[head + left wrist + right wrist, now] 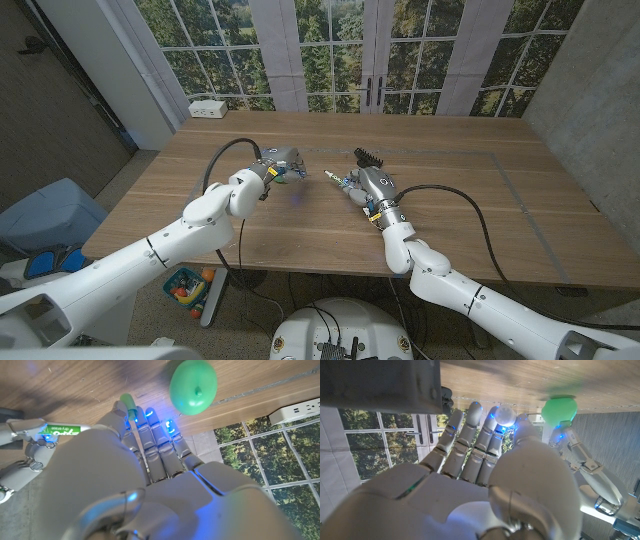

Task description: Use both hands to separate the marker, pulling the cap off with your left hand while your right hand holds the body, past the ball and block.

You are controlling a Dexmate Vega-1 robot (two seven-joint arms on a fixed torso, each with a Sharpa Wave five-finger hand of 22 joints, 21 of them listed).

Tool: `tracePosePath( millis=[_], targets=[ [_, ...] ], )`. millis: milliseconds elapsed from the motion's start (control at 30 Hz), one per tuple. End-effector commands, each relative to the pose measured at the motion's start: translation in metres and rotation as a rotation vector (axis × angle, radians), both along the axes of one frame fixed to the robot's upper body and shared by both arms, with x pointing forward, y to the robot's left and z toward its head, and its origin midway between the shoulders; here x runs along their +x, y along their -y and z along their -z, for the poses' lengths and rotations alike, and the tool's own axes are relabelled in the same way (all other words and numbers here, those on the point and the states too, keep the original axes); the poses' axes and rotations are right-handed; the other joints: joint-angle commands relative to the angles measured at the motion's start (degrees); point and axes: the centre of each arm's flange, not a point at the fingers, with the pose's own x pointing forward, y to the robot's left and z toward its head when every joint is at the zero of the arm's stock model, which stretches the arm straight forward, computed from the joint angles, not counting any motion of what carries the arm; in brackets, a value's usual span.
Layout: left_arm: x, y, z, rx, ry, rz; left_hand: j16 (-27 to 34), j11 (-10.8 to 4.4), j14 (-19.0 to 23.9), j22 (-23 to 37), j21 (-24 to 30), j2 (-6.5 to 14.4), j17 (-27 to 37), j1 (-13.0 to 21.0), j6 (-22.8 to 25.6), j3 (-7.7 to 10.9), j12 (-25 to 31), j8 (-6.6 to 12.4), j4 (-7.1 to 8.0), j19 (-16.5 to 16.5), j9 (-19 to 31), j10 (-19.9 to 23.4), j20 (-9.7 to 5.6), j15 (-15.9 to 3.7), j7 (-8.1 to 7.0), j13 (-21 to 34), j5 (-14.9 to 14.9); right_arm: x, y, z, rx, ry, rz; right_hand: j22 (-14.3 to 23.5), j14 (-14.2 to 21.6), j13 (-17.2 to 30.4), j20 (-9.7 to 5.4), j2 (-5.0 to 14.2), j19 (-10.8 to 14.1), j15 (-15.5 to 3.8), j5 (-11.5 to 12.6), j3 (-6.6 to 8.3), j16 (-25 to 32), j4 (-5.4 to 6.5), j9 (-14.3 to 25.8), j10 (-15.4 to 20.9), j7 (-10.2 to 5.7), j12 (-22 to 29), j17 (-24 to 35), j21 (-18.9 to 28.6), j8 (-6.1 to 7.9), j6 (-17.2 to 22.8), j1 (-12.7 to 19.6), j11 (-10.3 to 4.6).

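Observation:
The marker is in two parts. My right hand [366, 187] grips the marker body [62, 430], a white barrel with a green label, and its bare tip [328, 176] points toward my left hand [281, 166]. A small gap lies between the tip and the left hand. The left hand [150, 470] pinches the green cap [129, 404] at its fingertips. The green ball [193, 387] sits on the table just beyond those fingers. Behind the right hand stands a dark block [368, 157]. In the right wrist view, the ball [559, 409] shows beyond the right hand [520, 475].
A white power strip [208, 108] lies at the table's far left corner, in front of the windows. The wooden table [460, 200] stretches wide on both sides of the hands. A blue chair [45, 215] stands off the table's left edge.

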Motion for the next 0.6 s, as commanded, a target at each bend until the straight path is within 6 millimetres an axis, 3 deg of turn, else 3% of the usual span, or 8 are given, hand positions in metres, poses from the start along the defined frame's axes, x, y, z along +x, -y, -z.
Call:
tracePosePath(
  millis=[33,267,600],
  targets=[
    [0.005,0.008,0.011,0.051,-0.026,-0.044,-0.7,-9.17,-0.9,-0.1,-1.0,1.1,-0.4,2.0,0.7,-0.15,-0.1,-0.12,-0.05,-0.9,0.1,9.8,-3.39,-7.74,-0.13,0.3,0.2,0.002,0.004,0.005,0.002,-0.021,-0.002,0.0,0.4,0.1,-8.22,0.92,-0.2,-6.07,0.5,-0.38,-0.2,0.11,2.4,1.9,-1.18,-0.4,0.1,0.5,0.52,2.5,1.6,-1.43],
    [0.010,0.011,0.018,0.069,-0.053,-0.061,-1.3,-9.16,-1.5,-0.2,-2.7,1.3,-1.2,1.9,0.9,-0.40,-0.6,-0.12,0.16,-2.2,-0.1,9.9,-3.02,-7.72,-0.77,0.1,0.2,0.002,0.004,0.007,-0.006,-0.026,-0.001,-0.1,0.7,-0.3,-8.07,1.08,0.0,-6.08,0.7,-0.32,-0.2,-0.04,1.8,2.0,-0.53,-1.0,0.0,0.8,0.24,2.8,2.1,-0.91],
    [0.013,0.014,0.024,0.110,-0.058,-0.090,-2.0,-9.28,-2.4,-0.2,-4.8,1.4,-2.2,1.5,0.7,-1.03,-1.5,-0.23,0.33,-2.8,-0.4,10.3,-2.78,-7.68,-1.06,-0.1,0.2,0.003,0.003,0.008,-0.027,-0.035,0.010,-0.2,0.5,-1.2,-7.78,0.97,-0.2,-6.01,0.7,-0.51,-0.5,-0.06,0.6,2.5,-0.78,-1.9,-0.1,1.4,-0.12,3.7,2.3,-0.80]
  ],
)
